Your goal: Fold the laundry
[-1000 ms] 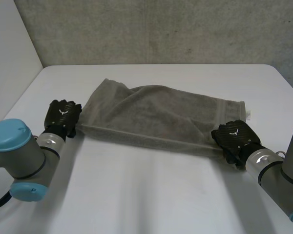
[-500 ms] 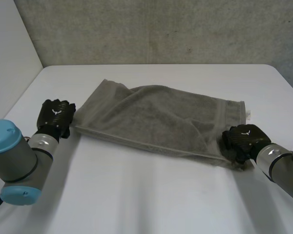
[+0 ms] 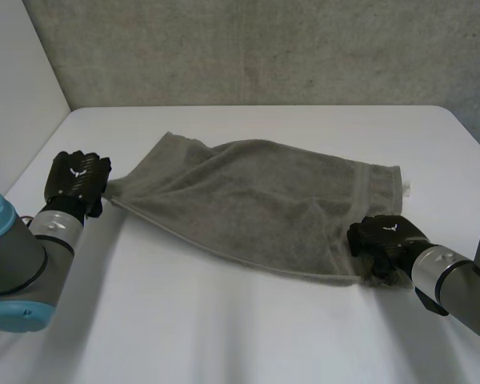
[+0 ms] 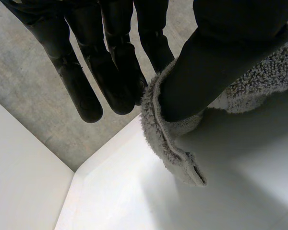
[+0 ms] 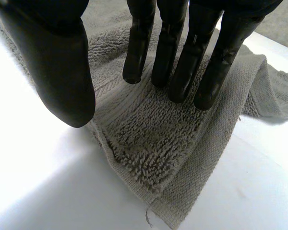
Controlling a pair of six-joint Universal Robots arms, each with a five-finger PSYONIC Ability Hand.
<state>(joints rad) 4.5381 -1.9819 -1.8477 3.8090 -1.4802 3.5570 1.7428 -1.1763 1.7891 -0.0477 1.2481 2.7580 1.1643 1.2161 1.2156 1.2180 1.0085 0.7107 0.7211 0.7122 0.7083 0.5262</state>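
Note:
A grey terry towel (image 3: 256, 200) lies folded lengthwise across the white table (image 3: 224, 328). My left hand (image 3: 78, 178) is at the towel's near left corner. In the left wrist view the thumb and fingers (image 4: 116, 67) pinch the hemmed edge of the towel (image 4: 165, 139), and the corner hangs below them, lifted off the table. My right hand (image 3: 382, 240) is at the towel's near right corner. In the right wrist view its fingers (image 5: 169, 43) are straight and the thumb stands apart, over the towel's corner (image 5: 149, 148), which lies flat on the table.
A grey concrete wall (image 3: 264, 48) runs behind the table, and a white wall (image 3: 16, 72) stands at the left. The table's left edge is close to my left hand. Bare tabletop stretches in front of the towel.
My left hand has moved left and a little back, pulling the towel's left corner out with it. My right hand's fingers have straightened off the right corner, which now lies on the table.

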